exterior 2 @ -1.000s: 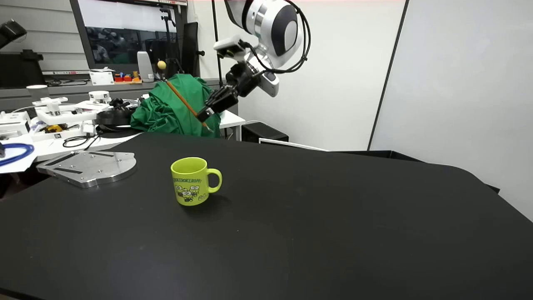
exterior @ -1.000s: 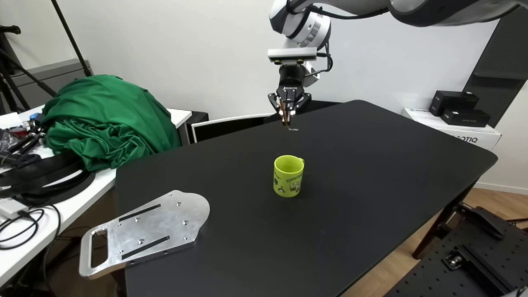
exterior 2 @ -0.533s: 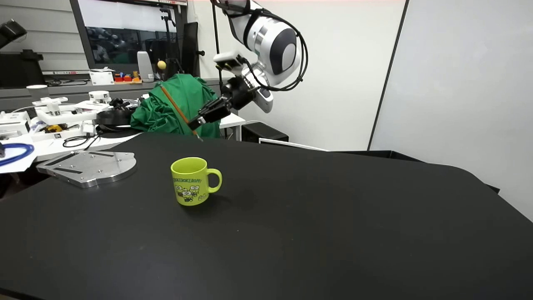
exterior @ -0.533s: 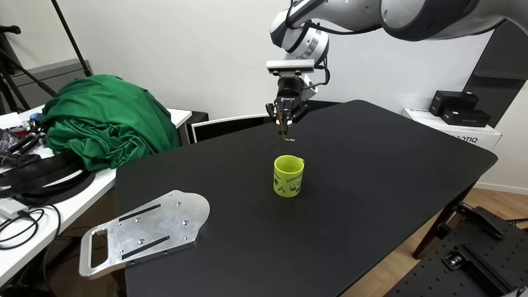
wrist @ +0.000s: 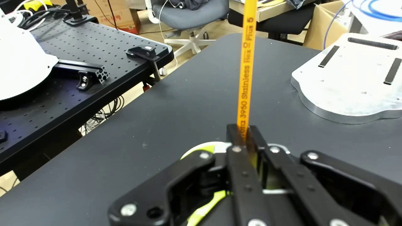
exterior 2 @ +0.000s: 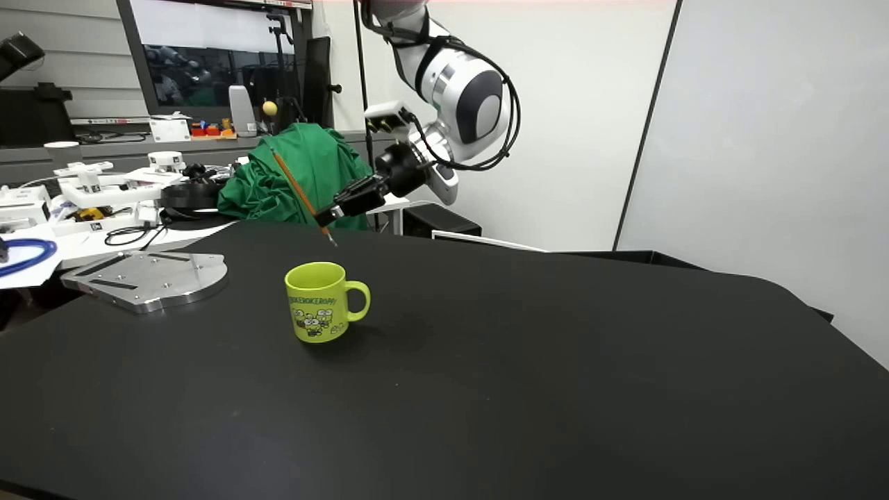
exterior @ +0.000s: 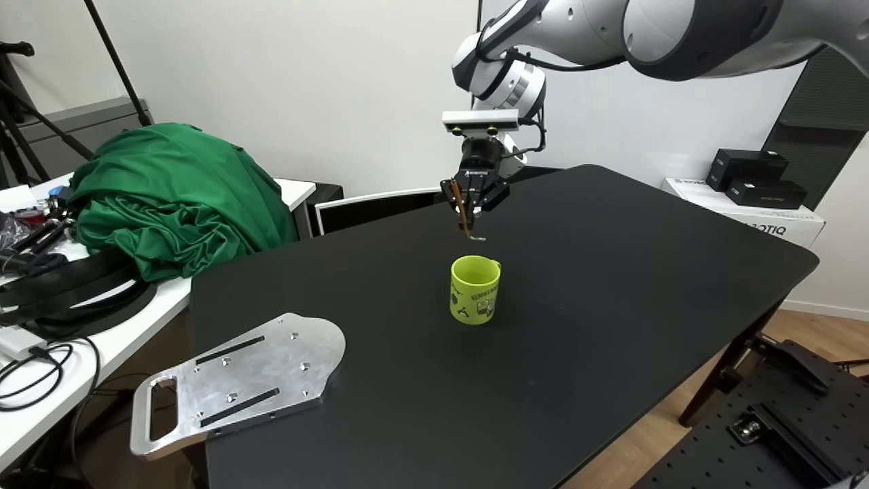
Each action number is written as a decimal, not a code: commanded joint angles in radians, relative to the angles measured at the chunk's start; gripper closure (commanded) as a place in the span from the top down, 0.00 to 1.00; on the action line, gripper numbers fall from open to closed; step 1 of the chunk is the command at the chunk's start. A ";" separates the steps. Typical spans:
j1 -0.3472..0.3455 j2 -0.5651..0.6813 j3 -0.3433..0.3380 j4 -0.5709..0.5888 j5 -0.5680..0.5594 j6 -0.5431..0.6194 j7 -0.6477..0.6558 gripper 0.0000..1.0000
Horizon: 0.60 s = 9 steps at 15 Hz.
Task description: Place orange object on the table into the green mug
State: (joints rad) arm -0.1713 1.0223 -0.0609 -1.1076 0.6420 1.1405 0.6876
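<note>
The orange object point(exterior: 459, 199) is a thin stick with a short bent silver end, also in an exterior view point(exterior 2: 294, 182). In the wrist view its printed orange shaft point(wrist: 246, 69) rises from between the fingers. My gripper point(exterior: 470, 216) is shut on it near its lower part, also in an exterior view point(exterior 2: 325, 217) and the wrist view point(wrist: 243, 133). The stick is tilted, its bent end pointing down, a little above the mug's rim. The lime-green mug point(exterior: 470, 299) stands upright on the table, also in an exterior view point(exterior 2: 316, 305). In the wrist view the fingers hide most of the mug point(wrist: 207, 147).
A flat silver metal plate point(exterior: 265, 360) lies at the edge of the black table point(exterior: 597, 353), also in the wrist view point(wrist: 348, 81). A dark-green heap of cloth point(exterior: 170, 190) sits on a white side table. A black perforated bench point(wrist: 103, 47) stands beside the table.
My gripper has moved down with the orange object, bringing the bent end closer to the mug's rim. The mug has not moved.
</note>
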 commanded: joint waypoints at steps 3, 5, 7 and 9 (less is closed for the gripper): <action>-0.015 0.015 -0.009 -0.012 0.043 -0.022 0.066 0.02; -0.016 0.018 -0.013 -0.023 0.048 -0.020 0.066 0.02; -0.015 0.019 -0.018 -0.033 0.051 -0.018 0.066 0.02; -0.014 0.018 -0.021 -0.046 0.052 -0.015 0.065 0.02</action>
State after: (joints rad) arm -0.1800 1.0449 -0.0766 -1.1410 0.6704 1.1405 0.7099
